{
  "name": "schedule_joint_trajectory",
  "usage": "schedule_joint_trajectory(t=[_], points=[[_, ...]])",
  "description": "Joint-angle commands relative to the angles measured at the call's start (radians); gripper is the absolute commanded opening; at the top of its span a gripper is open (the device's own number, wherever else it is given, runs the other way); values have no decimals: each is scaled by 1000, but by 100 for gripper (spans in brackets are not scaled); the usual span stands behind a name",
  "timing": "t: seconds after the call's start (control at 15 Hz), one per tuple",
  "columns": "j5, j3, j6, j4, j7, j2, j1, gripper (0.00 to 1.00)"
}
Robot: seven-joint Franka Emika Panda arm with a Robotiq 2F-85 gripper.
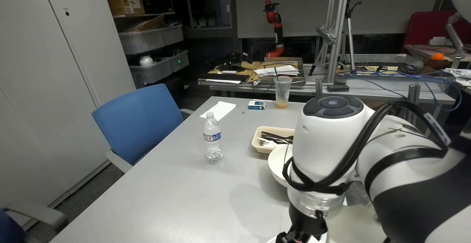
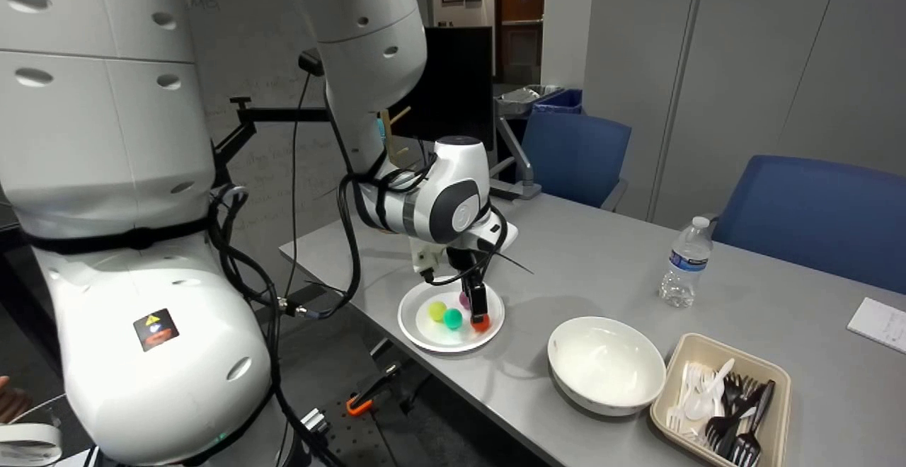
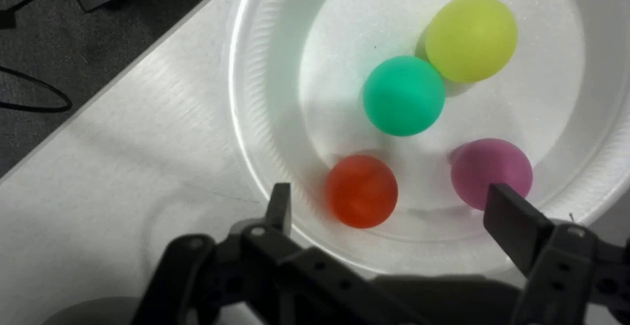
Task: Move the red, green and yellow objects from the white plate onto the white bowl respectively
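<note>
The white plate (image 2: 406,322) holds the red ball (image 2: 481,324), the green ball (image 2: 453,319) and the yellow ball (image 2: 437,310). In the wrist view the red ball (image 3: 362,191), green ball (image 3: 403,96) and yellow ball (image 3: 471,39) lie on the plate (image 3: 256,69); green and yellow are close together. My gripper (image 3: 391,192) is open and empty above the plate's edge. The red ball shows between its fingers, nearer the left one. The gripper also shows in an exterior view (image 2: 478,308). The white bowl (image 2: 606,364) is empty; the arm partly hides it in an exterior view (image 1: 276,164).
A pink ball (image 3: 487,172) also lies on the plate, partly behind the right finger. A tan tray of plastic cutlery (image 2: 775,410) stands beside the bowl. A water bottle (image 2: 685,265) stands farther back. The table edge runs close to the plate.
</note>
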Motion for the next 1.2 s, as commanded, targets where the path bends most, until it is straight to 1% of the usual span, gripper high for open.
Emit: schedule_joint_trajectory(t=[0.0, 0.27, 0.47, 0.53, 0.6, 0.67, 0.73, 0.93, 1.07, 1.13], points=[[-36, -58, 69, -11, 123, 34, 52, 100], [-85, -137, 106, -1, 215, 67, 109, 100], [-121, -196, 120, 13, 261, 92, 150, 98], [-118, -202, 125, 17, 268, 102, 155, 98], [-104, -197, 131, 19, 268, 110, 154, 96], [-97, -196, 130, 23, 270, 117, 158, 96], [-94, -193, 128, 26, 274, 122, 161, 95], [-95, -192, 119, 36, 293, 131, 182, 97], [-107, -205, 116, 42, 307, 134, 207, 96], [-110, -211, 116, 45, 312, 136, 218, 90]])
